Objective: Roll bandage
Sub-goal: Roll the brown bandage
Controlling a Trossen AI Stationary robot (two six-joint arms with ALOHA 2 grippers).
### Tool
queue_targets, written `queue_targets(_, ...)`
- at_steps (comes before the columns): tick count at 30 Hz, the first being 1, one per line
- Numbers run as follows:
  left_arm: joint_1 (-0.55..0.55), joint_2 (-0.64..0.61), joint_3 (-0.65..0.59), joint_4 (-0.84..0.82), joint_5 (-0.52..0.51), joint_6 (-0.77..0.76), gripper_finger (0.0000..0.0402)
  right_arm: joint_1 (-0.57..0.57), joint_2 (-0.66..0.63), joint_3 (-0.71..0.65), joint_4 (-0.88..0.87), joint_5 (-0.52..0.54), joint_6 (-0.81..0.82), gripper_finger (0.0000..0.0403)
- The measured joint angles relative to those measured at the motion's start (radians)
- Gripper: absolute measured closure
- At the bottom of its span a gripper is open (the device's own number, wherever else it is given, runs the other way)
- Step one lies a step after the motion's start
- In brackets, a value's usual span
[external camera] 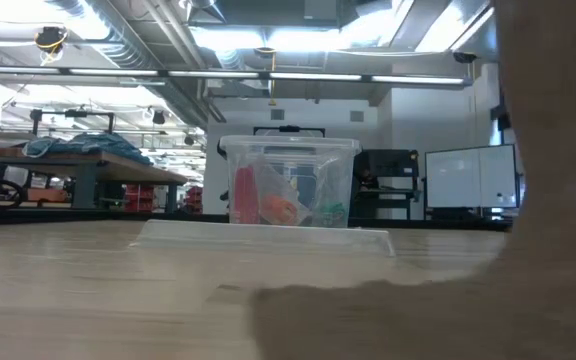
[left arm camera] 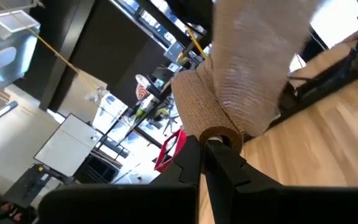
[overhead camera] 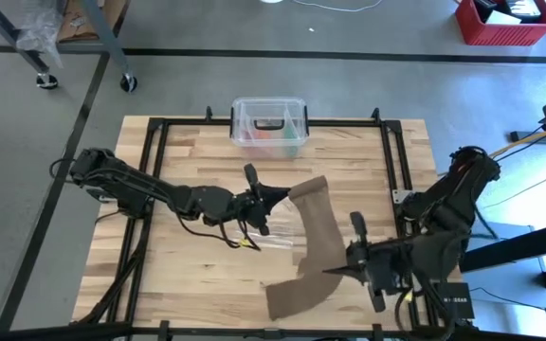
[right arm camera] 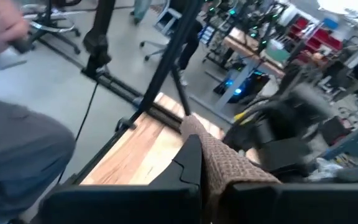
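**Observer:** Where's the bandage right now?

**Me:** Strung across the middle of the worktop. One end is at my left pincer, the strip runs down toward my right pincer, and a loose tail lies flat near the worktop's front edge.

**Observer:** What is each pincer doing?

**Me:** In the left wrist view the left pincer's fingers are closed on a small started roll at the bandage's end. I judge that's the core I'll wind onto. In the right wrist view the right pincer is clamped on the strip, fabric coming out between the fingers.

**Observer:** Why hold it in two places?

**Me:** I'd say for tension. With the span lifted and taut, the layers should wind tight; slack fabric would likely bunch.

**Observer:** Anything in the way?

**Me:** The clear plastic box sits at the far edge, well apart. A flat, clear plastic lid or tray lies on the worktop below the left pincer, and I'd watch that it doesn't get dragged
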Motion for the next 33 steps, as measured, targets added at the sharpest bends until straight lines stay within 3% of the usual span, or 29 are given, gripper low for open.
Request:
queue_targets(14,-0.036,0.042,0.000,-0.022,0.035,0.050,0.0401,-0.110,0.000,0.231,-0.106,0.067,-0.078,0.0393)
queue_targets(24,-0.011,0.046,0.000,-0.093,0.043,-0.059,0.0401,-0.223,0.000,0.373,-0.001,-0.088,-0.151,0.0393)
queue_targets(33,-0.008,0.048,0.001,-0.135,0.107,-0.076,0.0401,-0.224,0.000,0.472,-0.008,-0.059,-0.237,0.0393)
